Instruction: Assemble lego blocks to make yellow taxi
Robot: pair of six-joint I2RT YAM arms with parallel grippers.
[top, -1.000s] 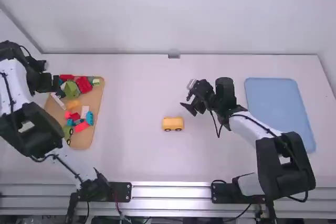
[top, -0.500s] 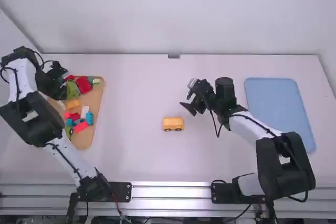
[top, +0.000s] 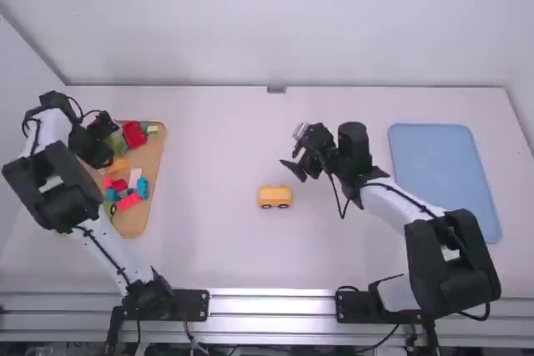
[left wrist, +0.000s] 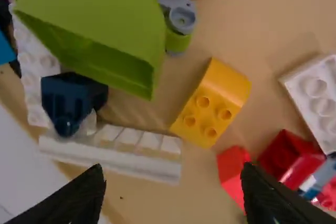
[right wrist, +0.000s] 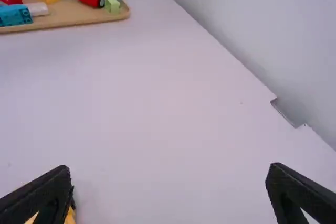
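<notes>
Left gripper (left wrist: 172,174) has swung in from the tray's left edge to over its blocks since the first frame; the right gripper (right wrist: 169,174) has edged slightly left. Nearest on the table's middle sits the yellow car (top: 274,197), upright on its wheels and held by neither arm. Just beyond it, the right gripper's jaws stand apart, empty. Farther left, the left gripper's jaws are also spread and empty over the tray (top: 153,161), where the yellow block (left wrist: 212,103) lies studs up between the white block (left wrist: 113,153) and the red block (left wrist: 231,169). Picking the taxi's next part seems in hand; probably that calls for centring on the yellow block, then lowering without catching the red one.
</notes>
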